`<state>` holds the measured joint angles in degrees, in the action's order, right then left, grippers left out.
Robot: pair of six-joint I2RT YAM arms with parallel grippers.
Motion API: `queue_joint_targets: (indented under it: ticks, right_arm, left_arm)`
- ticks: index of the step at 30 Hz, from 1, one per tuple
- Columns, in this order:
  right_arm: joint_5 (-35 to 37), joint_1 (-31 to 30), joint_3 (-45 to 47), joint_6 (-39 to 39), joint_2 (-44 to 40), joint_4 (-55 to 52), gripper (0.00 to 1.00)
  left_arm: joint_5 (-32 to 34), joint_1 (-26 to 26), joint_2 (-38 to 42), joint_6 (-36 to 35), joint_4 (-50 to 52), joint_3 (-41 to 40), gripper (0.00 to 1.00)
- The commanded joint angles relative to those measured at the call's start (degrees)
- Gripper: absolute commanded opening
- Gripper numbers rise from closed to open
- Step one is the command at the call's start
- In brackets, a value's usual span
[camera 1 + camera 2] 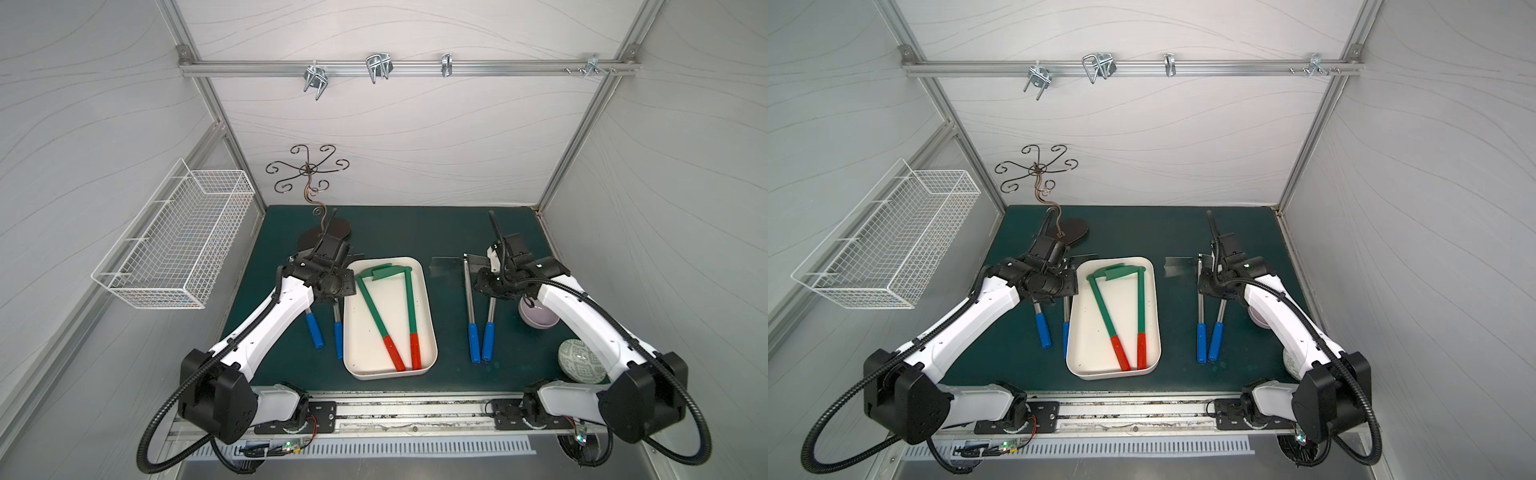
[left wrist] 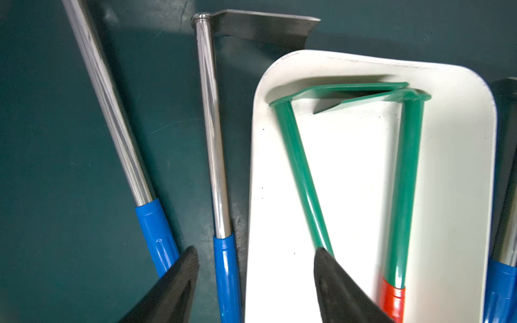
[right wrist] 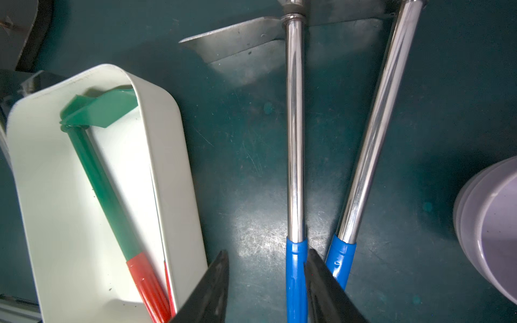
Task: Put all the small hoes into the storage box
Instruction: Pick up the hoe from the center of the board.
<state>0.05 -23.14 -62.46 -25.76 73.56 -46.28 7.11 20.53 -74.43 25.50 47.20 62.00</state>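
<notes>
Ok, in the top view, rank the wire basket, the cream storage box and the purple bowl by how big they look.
1. wire basket: largest, though probably nearer the camera
2. storage box
3. purple bowl: smallest, partly behind the right arm

Pale walls, perhaps fabric; green tabletop

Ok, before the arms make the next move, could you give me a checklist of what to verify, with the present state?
1. Free left gripper: ok, jaws apart, nothing held.
2. Free right gripper: ok, jaws apart, nothing held.
3. Right gripper over a blue handle: ok, it shows between the jaws, off-centre.
4. Room in the storage box: ok, bare floor beside the two green hoes.
5. All hoes stored: not ok, four blue-handled hoes lie on the mat.
</notes>
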Motion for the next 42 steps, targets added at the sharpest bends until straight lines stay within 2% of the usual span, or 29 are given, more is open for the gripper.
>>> queue_joint_targets:
  ticks: [1, 5, 8, 23, 33, 42]
  right_arm:
    - [3.4, -1.1, 0.1, 3.1, 2.5, 2.7, 0.47]
    - [3.9, -0.3, 0.6, 5.2, 7.0, 7.0, 0.48]
    - [4.1, 1.2, -0.2, 6.6, 11.4, 9.3, 0.47]
    - [4.9, 3.8, -15.1, 10.9, 34.7, 9.6, 0.48]
    - [7.8, 4.2, -20.4, 12.6, 41.9, 8.5, 0.48]
    - [7.4, 3.7, -19.9, 13.1, 43.7, 7.5, 0.36]
  left_arm:
    - [-0.7, -1.8, 1.8, -5.3, -7.2, -2.5, 0.68]
    - [-0.6, -2.9, 1.6, -8.8, -11.9, -5.8, 0.68]
    - [-1.6, -3.8, 2.1, -8.9, -14.4, -7.8, 0.68]
    - [-0.9, -5.1, 3.5, -8.4, -13.0, -8.1, 0.67]
    - [-1.7, -5.1, 3.2, -8.3, -13.1, -8.0, 0.66]
    - [-2.4, -5.1, 3.6, -7.7, -12.9, -8.3, 0.65]
